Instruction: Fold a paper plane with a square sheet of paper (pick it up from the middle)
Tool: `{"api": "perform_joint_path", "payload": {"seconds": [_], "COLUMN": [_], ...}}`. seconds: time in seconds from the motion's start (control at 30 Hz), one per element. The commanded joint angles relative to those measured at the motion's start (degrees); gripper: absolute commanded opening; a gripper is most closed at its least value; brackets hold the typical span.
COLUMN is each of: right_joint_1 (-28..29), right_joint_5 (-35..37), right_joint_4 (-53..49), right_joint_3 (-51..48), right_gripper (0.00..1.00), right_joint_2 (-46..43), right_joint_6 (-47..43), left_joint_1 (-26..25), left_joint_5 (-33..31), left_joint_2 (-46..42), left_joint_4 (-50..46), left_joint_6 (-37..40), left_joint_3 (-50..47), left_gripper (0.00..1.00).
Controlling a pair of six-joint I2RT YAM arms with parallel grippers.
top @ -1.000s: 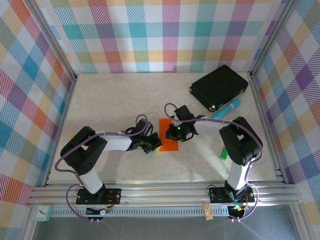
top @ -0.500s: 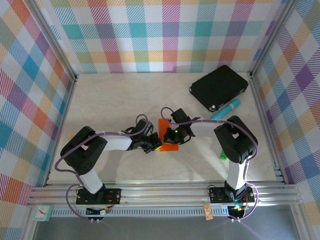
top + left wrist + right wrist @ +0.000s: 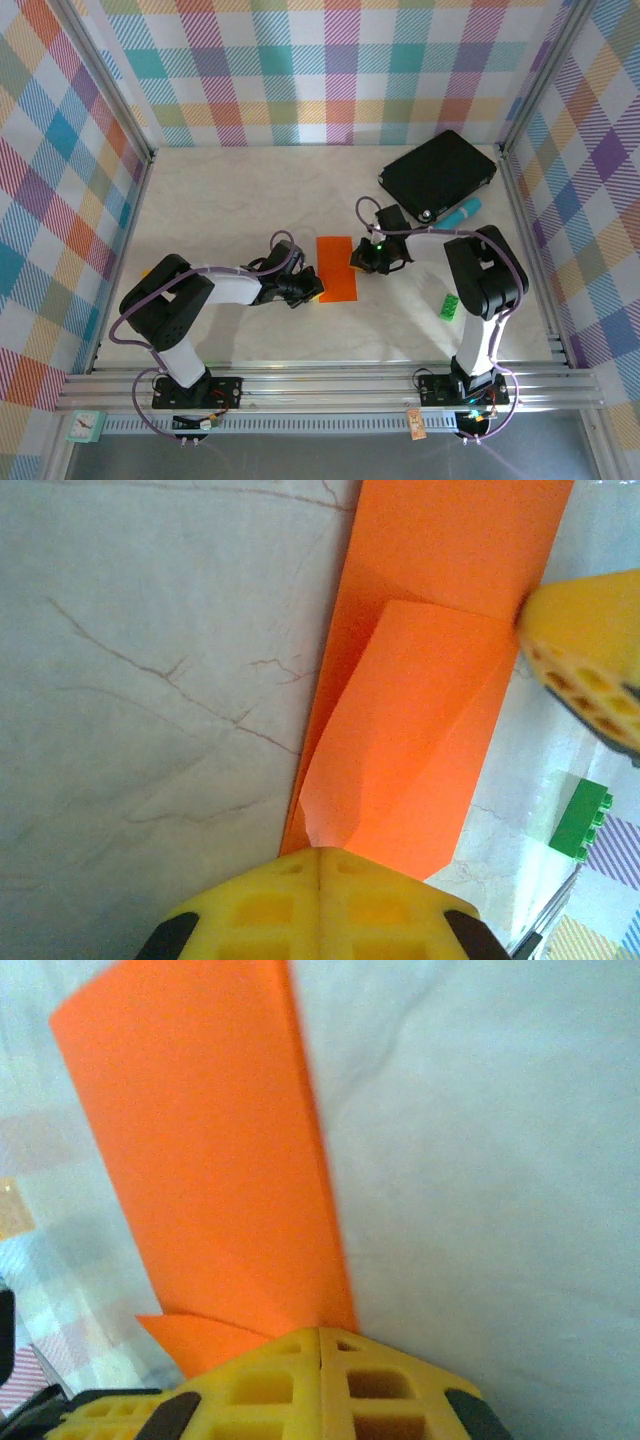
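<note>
Top external shows the square sheet of paper [image 3: 337, 268] at table centre, folded to a narrow strip. The left wrist view adds one slanted flap, so nose and wing folds likely remain. Left gripper [image 3: 311, 288], at the strip's 8 o'clock, and right gripper [image 3: 361, 259], at 3 o'clock, both have fingers pressed together, touching its edges.

Left arm [image 3: 185, 300], right arm [image 3: 482, 285]: black joint housings, white links, looping purple cables [image 3: 122, 325], black base plates [image 3: 197, 392]. Left pincer [image 3: 312, 288], right pincer [image 3: 359, 258]: yellow grid-patterned fingers [image 3: 320, 905]. Green light [image 3: 379, 243] on right wrist.
</note>
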Motion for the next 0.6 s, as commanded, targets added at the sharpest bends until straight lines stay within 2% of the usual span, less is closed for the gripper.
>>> {"api": "perform_joint_path", "payload": {"seconds": [0.0, 0.1, 0.23, 0.4, 0.47, 0.57], "right_joint_1": [-2.3, -2.2, -1.9, -1.9, -1.8, -1.5], "right_joint_5": [9.6, 8.5, 2.0, -3.5, -6.2, -8.8], "right_joint_4": [-3.5, -4.3, -4.4, -2.9, -1.6, 0.3], "right_joint_3": [0.6, 0.9, 0.3, -3.7, -5.3, -7.3], "right_gripper": [0.00, 0.00, 0.03, 0.19, 0.31, 0.42], "right_joint_2": [0.2, -2.3, -5.9, -10.6, -11.7, -12.2], "right_joint_6": [-0.8, -1.4, -1.2, 2.6, 5.0, 7.6], "left_joint_1": [-0.2, -0.2, -0.2, 0.3, 1.2, 2.0], "left_joint_5": [-2.4, -1.7, -1.0, -4.3, -5.6, -5.4], "left_joint_2": [2.0, 1.0, -1.3, -5.3, -5.8, -4.9], "left_joint_4": [-11.5, -10.8, -9.7, -7.4, -6.6, -4.1], "left_joint_6": [-0.7, -0.2, 0.3, 0.9, 1.4, 1.2], "left_joint_3": [-3.1, -1.0, 3.8, 6.4, 7.0, 7.2], "left_gripper": [0.00, 0.00, 0.02, 0.25, 0.33, 0.39]}}
